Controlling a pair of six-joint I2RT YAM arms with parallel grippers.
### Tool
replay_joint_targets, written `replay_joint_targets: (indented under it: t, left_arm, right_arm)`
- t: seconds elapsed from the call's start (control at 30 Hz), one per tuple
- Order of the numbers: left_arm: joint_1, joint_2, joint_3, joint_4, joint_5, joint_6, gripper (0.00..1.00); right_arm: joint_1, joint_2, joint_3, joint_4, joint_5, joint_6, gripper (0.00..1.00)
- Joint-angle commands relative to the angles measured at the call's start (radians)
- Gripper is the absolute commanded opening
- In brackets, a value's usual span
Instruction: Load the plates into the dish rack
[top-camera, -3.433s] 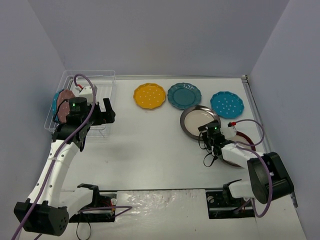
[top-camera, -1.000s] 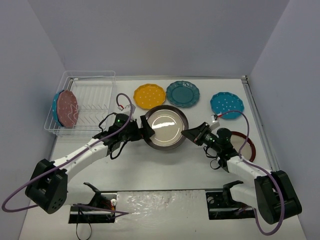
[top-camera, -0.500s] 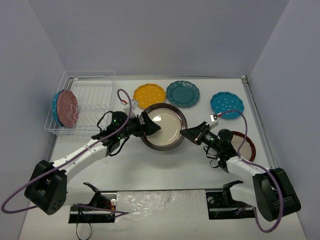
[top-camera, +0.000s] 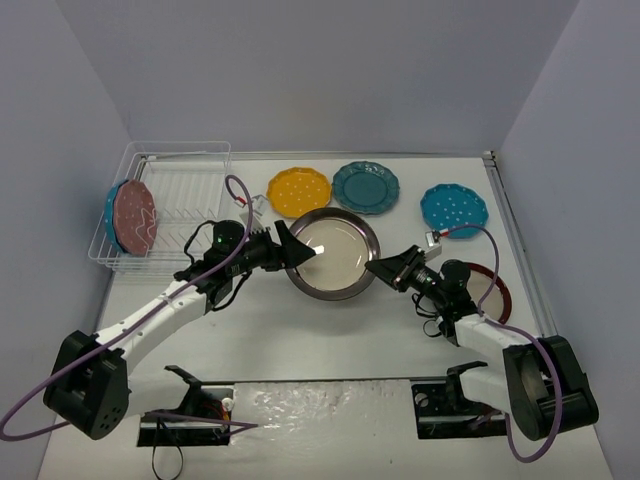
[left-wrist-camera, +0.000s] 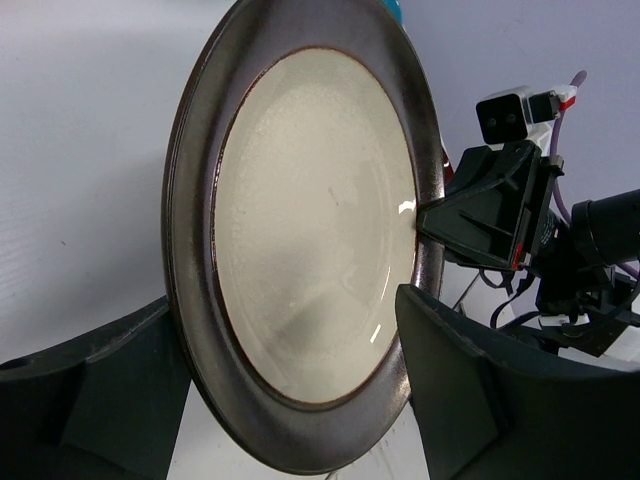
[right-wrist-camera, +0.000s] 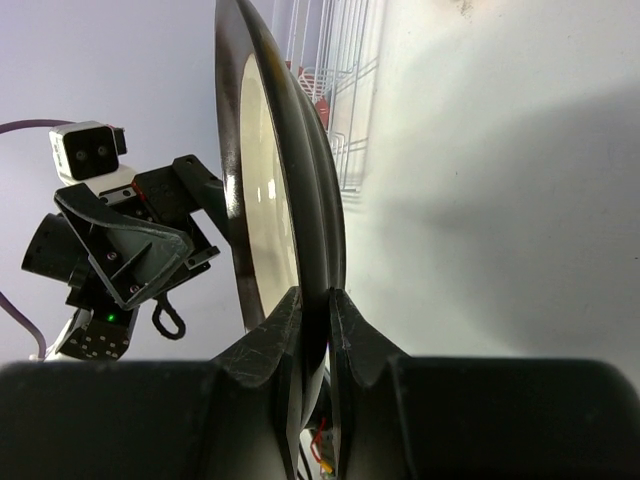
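A dark-rimmed plate with a cream centre (top-camera: 335, 250) hangs tilted above the table's middle. My right gripper (top-camera: 378, 266) is shut on its right rim; the right wrist view shows both fingers (right-wrist-camera: 315, 295) pinching the rim edge-on (right-wrist-camera: 322, 180). My left gripper (top-camera: 293, 250) is at the plate's left rim. In the left wrist view its open jaws (left-wrist-camera: 285, 300) straddle the plate (left-wrist-camera: 310, 200), one finger behind the rim and one in front. The dish rack (top-camera: 180, 190) stands at the back left with a pink plate (top-camera: 133, 218) and a blue plate (top-camera: 109, 208) upright in it.
A yellow plate (top-camera: 299, 190), a dark teal plate (top-camera: 365, 187) and a bright blue plate (top-camera: 453, 209) lie flat along the back. Another dark-rimmed plate (top-camera: 492, 290) lies under the right arm. Walls close in the left, back and right.
The left arm swung from the rack to the plate's left rim, and its jaws have narrowed around it. The right gripper lifted the plate off the table and carried it to the middle.
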Motion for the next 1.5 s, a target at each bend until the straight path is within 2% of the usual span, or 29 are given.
replay_joint_targets:
  t: [0.0,0.37,0.43,0.5,0.77,0.9,1.03,1.17,1.3,1.43,1.47]
  left_arm:
    - [0.0,0.001,0.059,0.065,0.063,0.003,0.71]
    - [0.0,0.052,0.077,0.056,0.074,-0.007,0.68]
    - [0.0,0.044,0.077,0.056,0.074,-0.011,0.63]
    - [0.001,0.037,0.078,0.064,0.08,-0.015,0.49]
    - [0.0,0.026,0.066,0.118,0.126,-0.051,0.24]
    - [0.001,0.012,0.066,0.131,0.133,-0.062,0.01]
    - [0.0,-0.01,0.076,0.119,0.134,-0.059,0.0]
    - [0.0,-0.033,0.084,0.099,0.128,-0.056,0.0]
    - [0.001,-0.049,0.109,0.033,0.096,-0.024,0.0]
    - [0.003,-0.063,0.144,-0.03,0.065,0.008,0.0]
    - [0.003,-0.067,0.155,-0.045,0.061,0.018,0.0]
  right_arm:
    - [-0.008,-0.033,0.046,0.381,-0.046,0.054,0.0]
    - [-0.008,-0.048,0.05,0.378,-0.052,0.053,0.0]
    - [-0.008,-0.044,0.049,0.379,-0.052,0.052,0.0]
    - [-0.008,-0.035,0.045,0.387,-0.05,0.051,0.0]
    - [-0.006,-0.025,0.035,0.407,-0.053,0.046,0.0]
    - [-0.005,-0.039,0.034,0.354,-0.05,0.015,0.0]
    - [-0.006,-0.071,0.038,0.238,-0.033,-0.058,0.02]
    - [-0.007,-0.138,0.056,0.044,-0.014,-0.145,0.26]
    - [-0.006,-0.212,0.113,-0.191,0.026,-0.282,0.65]
    - [-0.006,-0.283,0.17,-0.414,0.106,-0.398,0.93]
    - [-0.006,-0.296,0.186,-0.467,0.12,-0.428,0.97]
